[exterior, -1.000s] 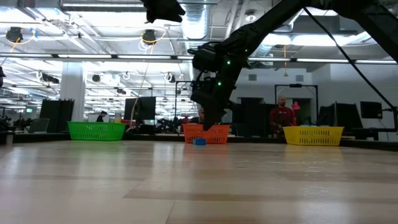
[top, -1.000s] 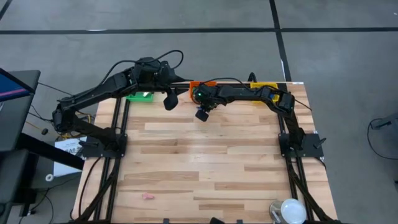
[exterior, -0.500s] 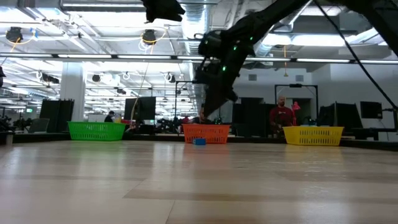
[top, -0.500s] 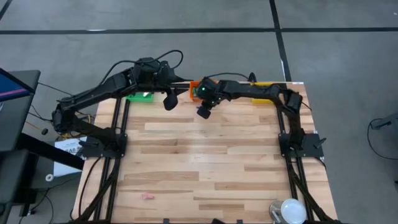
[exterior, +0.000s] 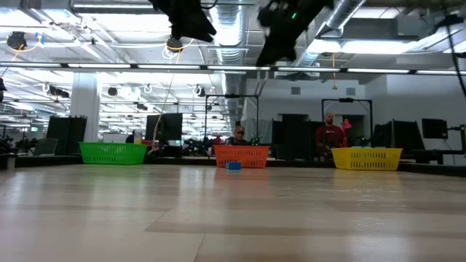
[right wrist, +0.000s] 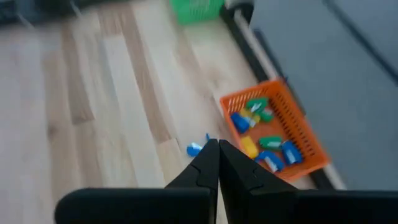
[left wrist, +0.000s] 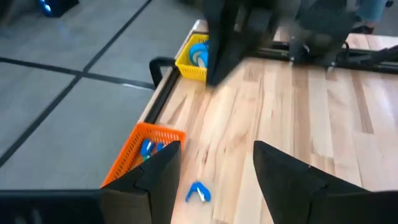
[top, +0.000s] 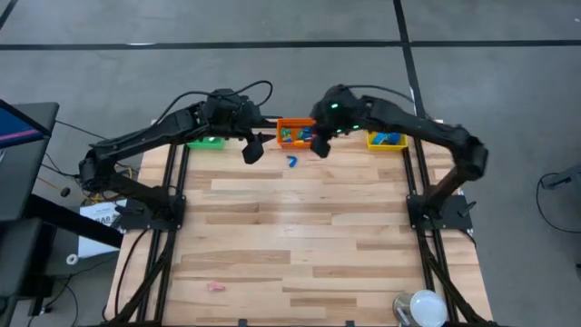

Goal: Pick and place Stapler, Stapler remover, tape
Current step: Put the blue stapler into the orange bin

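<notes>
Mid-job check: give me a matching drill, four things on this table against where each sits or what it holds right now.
Things:
1. orange bin
2. yellow bin
3. green bin
4. blue piece

Places or contents:
A. far right of the table's back edge, blue items inside
B. loose on the wood just in front of the middle bin
C. back edge, under the left arm
D. back edge, centre, with blue, green and yellow items

Pairs: 1-D, 2-A, 3-C, 4-B

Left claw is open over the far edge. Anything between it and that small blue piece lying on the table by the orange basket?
Nothing visible. The blue piece lies alone on bare wood beside the orange basket, showing between the left claw's open fingers. The right claw is raised, off to the side.
</notes>
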Available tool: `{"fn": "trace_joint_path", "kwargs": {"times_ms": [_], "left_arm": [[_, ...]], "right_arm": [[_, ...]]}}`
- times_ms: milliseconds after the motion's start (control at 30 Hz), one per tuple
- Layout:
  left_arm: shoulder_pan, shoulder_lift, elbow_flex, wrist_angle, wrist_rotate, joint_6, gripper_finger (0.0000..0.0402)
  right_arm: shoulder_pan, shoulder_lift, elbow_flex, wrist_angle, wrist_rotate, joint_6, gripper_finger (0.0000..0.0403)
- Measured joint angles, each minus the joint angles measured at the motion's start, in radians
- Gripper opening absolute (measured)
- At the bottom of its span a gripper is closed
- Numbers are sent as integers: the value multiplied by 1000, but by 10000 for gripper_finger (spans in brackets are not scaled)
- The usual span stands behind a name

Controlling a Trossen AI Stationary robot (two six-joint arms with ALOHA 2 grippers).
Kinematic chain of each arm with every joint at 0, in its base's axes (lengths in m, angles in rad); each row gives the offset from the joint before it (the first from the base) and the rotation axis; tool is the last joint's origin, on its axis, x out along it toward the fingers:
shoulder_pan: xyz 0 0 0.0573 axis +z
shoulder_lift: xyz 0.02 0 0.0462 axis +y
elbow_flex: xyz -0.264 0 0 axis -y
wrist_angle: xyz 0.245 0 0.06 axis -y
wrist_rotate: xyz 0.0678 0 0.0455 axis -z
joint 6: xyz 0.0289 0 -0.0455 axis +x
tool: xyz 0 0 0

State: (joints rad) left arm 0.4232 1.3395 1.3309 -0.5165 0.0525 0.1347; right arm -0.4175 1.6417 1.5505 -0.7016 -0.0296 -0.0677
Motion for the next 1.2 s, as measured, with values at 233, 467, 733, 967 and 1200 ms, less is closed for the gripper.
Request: {"fn": "trace_joint_path", "kwargs": {"times_ms": [233,467,733,967,1200], "left_arm": [[11,50,39,8,0,-2,242],[24,141,97,5,0,-35,318],[23,275,101,-18,8,-36,360],[4,433,101,-18,70,29,362],[-32,535,101,-13,92,78,349]], "right_arm": [[-4,-196,0,-20,3,6,0],[-14,-340,0,-34,8,13,0],[-18,-439,0,-83,12,16,0],[-31,-451,0,-133,12,16,0],[-79,-441,0,-180,9,14,0]]}}
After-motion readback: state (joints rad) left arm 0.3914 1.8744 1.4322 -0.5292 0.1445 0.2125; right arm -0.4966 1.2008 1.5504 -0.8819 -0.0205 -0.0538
